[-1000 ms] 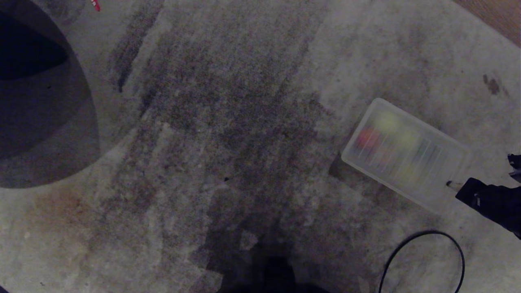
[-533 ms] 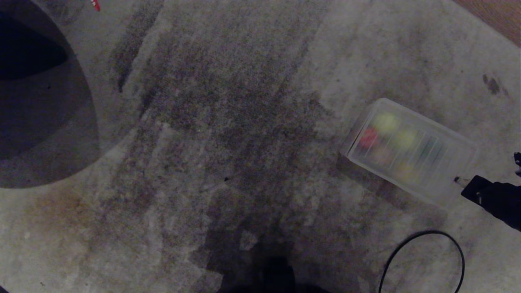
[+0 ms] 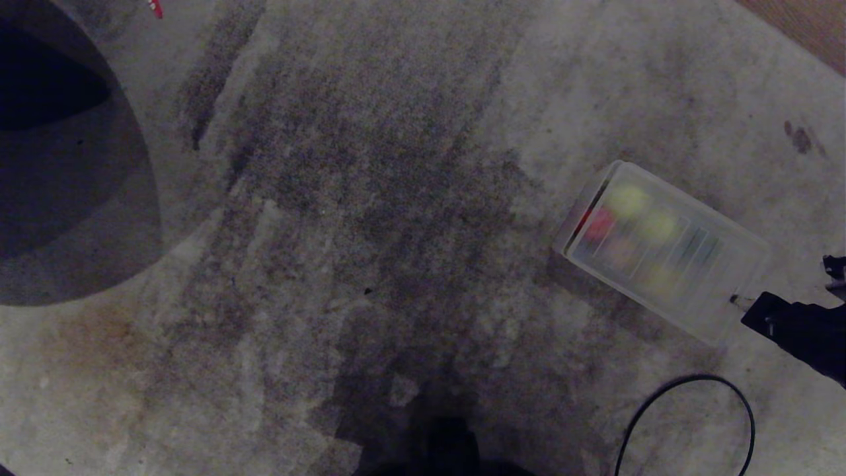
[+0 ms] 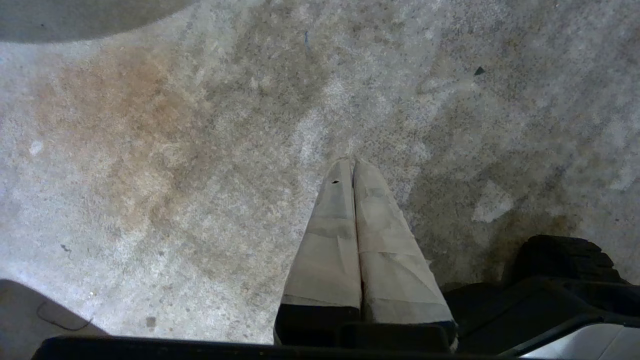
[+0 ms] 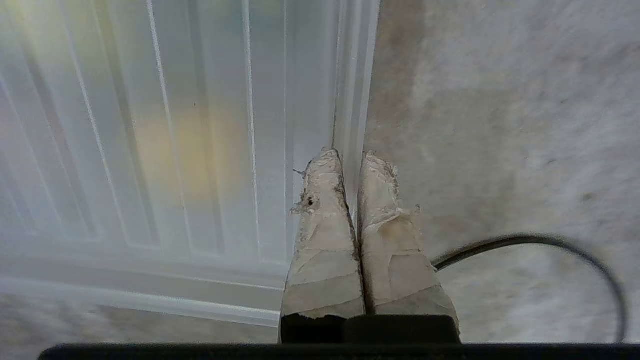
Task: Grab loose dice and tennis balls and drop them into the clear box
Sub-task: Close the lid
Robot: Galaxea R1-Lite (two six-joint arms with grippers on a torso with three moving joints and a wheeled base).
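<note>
Right gripper [image 5: 352, 162] pinching ribbed lid [image 5: 175, 130] edge over clear box [image 3: 575, 228]; black cable [image 3: 687, 410] nearby.

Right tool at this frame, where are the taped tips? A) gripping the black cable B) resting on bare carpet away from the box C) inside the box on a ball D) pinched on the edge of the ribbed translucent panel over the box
D: in the right wrist view the right tool has its taped fingers shut on the raised edge of the ribbed panel, while the black cable lies loose on the carpet.
</note>
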